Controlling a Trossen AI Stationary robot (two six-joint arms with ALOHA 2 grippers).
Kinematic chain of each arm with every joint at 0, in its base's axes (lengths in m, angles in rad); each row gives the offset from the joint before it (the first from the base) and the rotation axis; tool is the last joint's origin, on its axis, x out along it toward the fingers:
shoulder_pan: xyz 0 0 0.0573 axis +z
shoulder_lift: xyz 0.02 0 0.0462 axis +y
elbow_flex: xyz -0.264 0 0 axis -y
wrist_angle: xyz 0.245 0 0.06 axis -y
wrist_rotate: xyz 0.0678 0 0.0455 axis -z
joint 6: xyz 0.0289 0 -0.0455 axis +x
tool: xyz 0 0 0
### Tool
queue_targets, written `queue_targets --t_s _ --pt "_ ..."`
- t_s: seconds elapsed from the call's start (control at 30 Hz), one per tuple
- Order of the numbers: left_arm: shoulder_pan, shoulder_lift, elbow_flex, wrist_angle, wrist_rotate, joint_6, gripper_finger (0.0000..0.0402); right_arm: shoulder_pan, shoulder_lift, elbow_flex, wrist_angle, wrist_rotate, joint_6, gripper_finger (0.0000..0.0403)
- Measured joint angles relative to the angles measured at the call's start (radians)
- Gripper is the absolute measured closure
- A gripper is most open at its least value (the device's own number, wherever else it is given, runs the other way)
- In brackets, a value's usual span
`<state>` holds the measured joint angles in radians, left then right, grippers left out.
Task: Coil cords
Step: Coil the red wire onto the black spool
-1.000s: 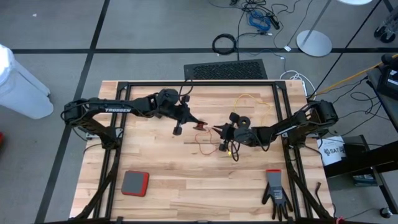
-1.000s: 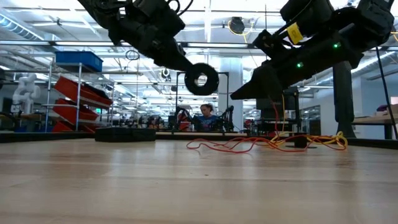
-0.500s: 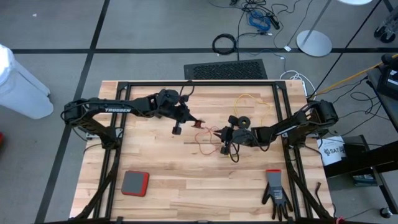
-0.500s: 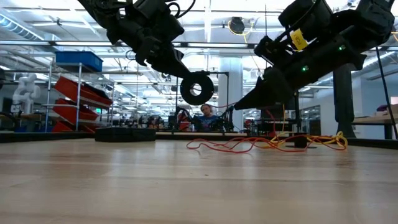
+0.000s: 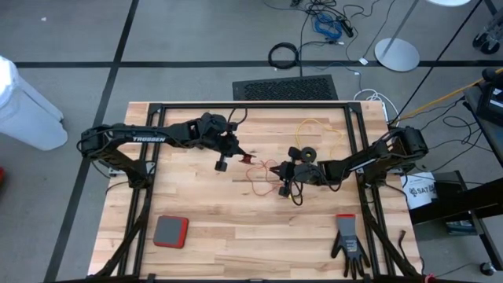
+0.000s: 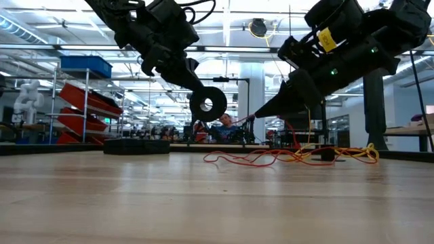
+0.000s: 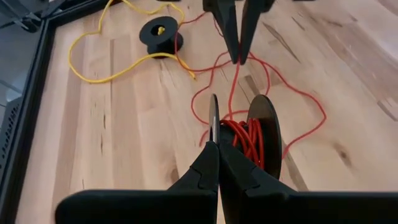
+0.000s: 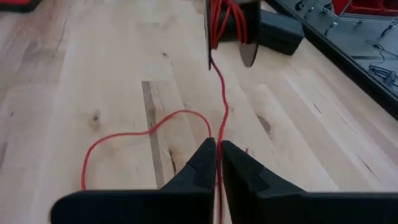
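My left gripper (image 7: pixel 214 144) is shut on a small black reel (image 6: pixel 208 103) wound with thin red cord, held up over the table's middle. My right gripper (image 8: pixel 217 148) faces it from the right, shut on the red cord (image 8: pixel 221 93) a short way from the reel. The rest of that cord lies in loose loops (image 5: pixel 259 182) on the wood. A yellow cord (image 7: pixel 99 74) lies in loops at the far right, beside its own black reel (image 7: pixel 160 34), which lies on the table. My left gripper pinches one flange of the reel at its rim (image 7: pixel 212 121), one finger outside the flange and one between the flanges beside the winding. The fingers slant down from the table's left. The reel hangs clear of the table. My right gripper pinches the red cord (image 8: pixel 219 134) between its two fingers, a single strand. The fingers slant down from the table's right, along the cord's run. The cord runs nearly straight from the fingers up to the reel (image 8: pixel 227 25).
A dark metal frame (image 5: pixel 251 104) borders the table. A red and grey block (image 5: pixel 170 231) lies at the near left and a black glove (image 5: pixel 348 245) at the near right. Bare wood stretches between them.
Both wrists have tipped and rolled a little without shifting place. The reel has sunk lower and slightly toward the table's left. My right gripper's fingers now point more steeply down at the reel, and the cord between them runs straighter.
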<state>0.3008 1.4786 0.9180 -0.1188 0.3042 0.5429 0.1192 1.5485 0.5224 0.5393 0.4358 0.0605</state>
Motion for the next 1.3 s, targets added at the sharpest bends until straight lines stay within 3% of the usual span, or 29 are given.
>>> queue_targets --t_s 0.43,0.57,0.9,1.17,1.3 --pt "-0.010 0.001 0.000 0.000 -0.040 0.066 0.0402 0.000 -0.042 0.077 0.003 0.008 -0.022 0.0402" --pt "-0.034 0.022 0.000 0.053 -0.128 0.076 0.0402 0.000 -0.042 0.116 0.005 0.013 -0.040 0.0402" --pt "-0.075 0.107 -0.001 0.419 -0.436 0.008 0.0401 0.003 -0.042 0.155 0.055 0.228 -0.087 0.0403" --pt "-0.082 0.152 0.000 0.601 -0.479 -0.089 0.0402 0.007 -0.029 0.155 0.168 0.392 -0.221 0.0403" --pt "-0.102 0.177 0.000 0.616 -0.493 -0.090 0.0401 0.007 -0.021 0.155 0.218 0.405 -0.257 0.0403"
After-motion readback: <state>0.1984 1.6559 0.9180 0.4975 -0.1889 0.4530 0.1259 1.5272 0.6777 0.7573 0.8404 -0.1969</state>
